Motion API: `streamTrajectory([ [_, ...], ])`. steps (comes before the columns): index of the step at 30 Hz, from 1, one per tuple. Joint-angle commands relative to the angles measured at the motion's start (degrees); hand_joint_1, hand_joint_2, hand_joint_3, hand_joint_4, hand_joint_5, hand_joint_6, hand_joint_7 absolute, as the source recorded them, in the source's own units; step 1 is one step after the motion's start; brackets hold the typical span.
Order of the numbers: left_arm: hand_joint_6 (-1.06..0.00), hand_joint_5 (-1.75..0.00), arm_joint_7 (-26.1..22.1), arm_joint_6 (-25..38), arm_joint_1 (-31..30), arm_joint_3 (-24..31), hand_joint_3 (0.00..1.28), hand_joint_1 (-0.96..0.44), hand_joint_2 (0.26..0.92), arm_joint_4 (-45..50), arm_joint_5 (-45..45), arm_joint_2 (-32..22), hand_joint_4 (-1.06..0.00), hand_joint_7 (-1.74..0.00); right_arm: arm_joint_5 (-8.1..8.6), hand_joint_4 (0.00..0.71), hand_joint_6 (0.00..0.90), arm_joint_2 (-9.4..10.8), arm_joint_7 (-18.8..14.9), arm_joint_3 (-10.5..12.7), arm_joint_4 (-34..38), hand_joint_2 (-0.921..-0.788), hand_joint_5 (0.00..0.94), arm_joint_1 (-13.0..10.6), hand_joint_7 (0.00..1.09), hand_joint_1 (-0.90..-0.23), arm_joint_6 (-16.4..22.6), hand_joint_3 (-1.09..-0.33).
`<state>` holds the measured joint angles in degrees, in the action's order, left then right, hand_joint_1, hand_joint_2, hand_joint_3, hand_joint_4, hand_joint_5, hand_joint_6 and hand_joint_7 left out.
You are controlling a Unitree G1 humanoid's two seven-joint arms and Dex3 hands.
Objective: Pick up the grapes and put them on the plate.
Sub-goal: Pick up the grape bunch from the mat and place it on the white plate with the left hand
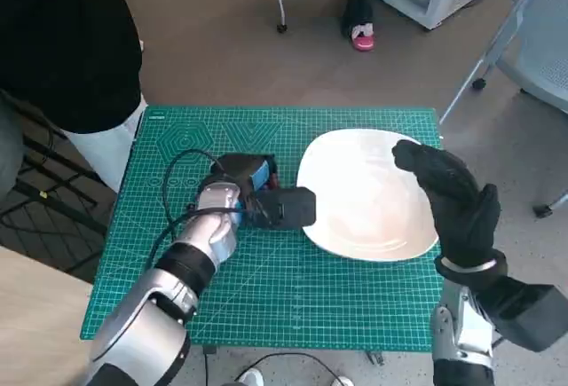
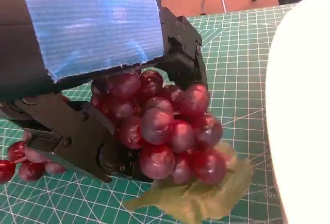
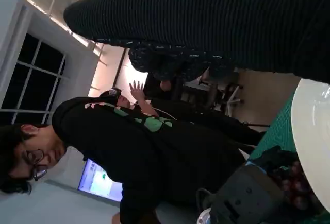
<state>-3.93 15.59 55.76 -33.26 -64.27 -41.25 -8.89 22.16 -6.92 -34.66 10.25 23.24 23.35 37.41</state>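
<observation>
One bunch of red grapes [image 2: 165, 126] is what you've got in the left hand [image 1: 257, 195] right now: the left wrist view shows the black fingers [image 2: 77, 136] wrapped around the cluster, with the blue-taped back sitting over the top of it. A pale green leaf [image 2: 201, 195] hangs off the bunch and lies on the green cutting mat [image 1: 293, 288], and a few loose-looking grapes trail behind the fingers on the side away from the plate. So the grapes are not on the white plate [image 1: 355, 182] yet, they sit just beside its rim, on the mat, on the side nearest your left arm. Your right hand [image 1: 453, 195], the gloved one, is raised over the plate's far edge from the grapes, fingers loosely spread and holding nothing. Beyond the mat from the plate, a person in a black top [image 3: 149, 152] stands close to the table corner, and you can see a pink shoe [image 1: 362, 38] and chair legs on the floor further back.
</observation>
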Motion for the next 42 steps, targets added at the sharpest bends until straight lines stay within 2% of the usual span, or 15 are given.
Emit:
streamTrajectory([
  [1, -0.36, -1.5, -1.7, 1.1, -4.8, -1.3, 0.29, 0.01, 0.921, -0.8, -0.4, -0.3, -0.46, -1.33, -0.47, 0.339, 0.0, -0.1, 0.7, -0.1, 0.2, -0.921, 0.002, -1.2, 0.43, -0.604, -1.0, -0.815],
  [13, -0.42, -1.52, -3.0, 0.7, -5.1, -0.4, 0.27, 0.0, 0.921, 0.7, 0.3, -0.9, -0.45, -1.26, -0.88, 0.339, -0.001, -0.3, 1.5, -0.3, -0.3, -0.921, 0.002, -1.2, 0.43, -0.606, -1.6, -0.815],
  [35, -0.48, -1.56, -3.1, -0.4, -4.6, -0.4, 0.25, 0.0, 0.921, 0.2, 0.9, -1.2, -0.44, -1.18, -0.64, 0.342, -0.001, -0.6, 1.1, -0.3, 0.2, -0.921, 0.003, -0.9, 0.43, -0.606, -1.5, -0.814],
  [38, -0.5, -1.55, -3.8, 0.2, -4.6, -0.4, 0.24, 0.0, 0.921, 2.4, 0.8, -1.7, -0.44, -1.17, -0.66, 0.342, -0.001, -0.6, 1.1, -0.3, 0.2, -0.921, 0.003, -0.9, 0.43, -0.606, -1.6, -0.814],
  [42, -0.51, -1.5, -6.4, 2.8, -5.7, -0.4, 0.21, 0.0, 0.921, 10.8, 0.0, -3.8, -0.49, -1.15, -0.66, 0.342, -0.001, -0.6, 1.1, -0.3, 0.2, -0.921, 0.003, -0.7, 0.43, -0.605, -1.6, -0.814],
])
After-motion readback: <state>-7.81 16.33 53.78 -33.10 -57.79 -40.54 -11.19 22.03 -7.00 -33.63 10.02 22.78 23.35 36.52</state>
